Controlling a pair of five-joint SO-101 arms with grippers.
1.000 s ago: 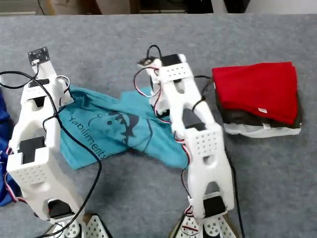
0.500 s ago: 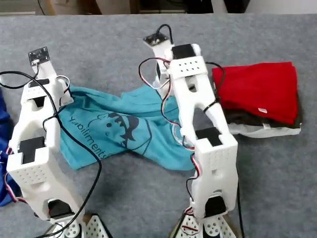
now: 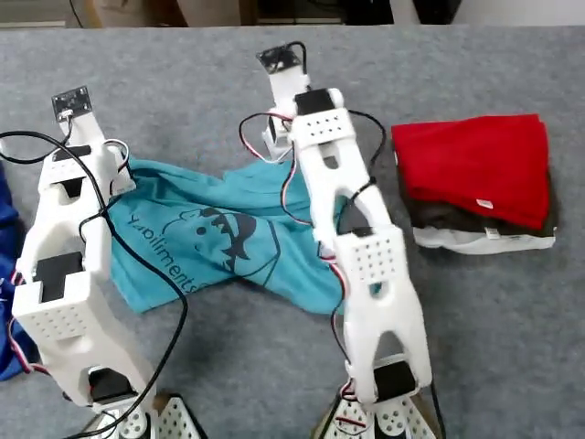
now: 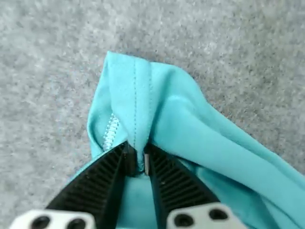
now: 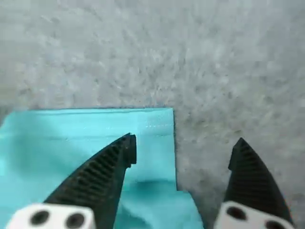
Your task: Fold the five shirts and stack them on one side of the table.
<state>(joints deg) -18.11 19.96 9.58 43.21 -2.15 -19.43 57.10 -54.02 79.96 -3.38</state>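
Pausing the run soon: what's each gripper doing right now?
Left gripper: shut on the teal shirt.
Right gripper: open at that shirt's edge, holding nothing.

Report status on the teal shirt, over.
Left end effector shut on teal shirt, at an edge. Right end effector open, straddling its corner. Folded stack lies apart, beside the right arm.

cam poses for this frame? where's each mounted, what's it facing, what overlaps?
High view: fixed above, off the arms, looking down over the grey table; shows the left arm, right arm, teal shirt and folded stack.
Left wrist view: on the left arm's wrist, looking along the left gripper, shut on a fold of the teal shirt.
Right wrist view: on the right arm's wrist, looking down past the open right gripper at the shirt's hemmed corner.
Shared: all three see the teal shirt lying on the table.
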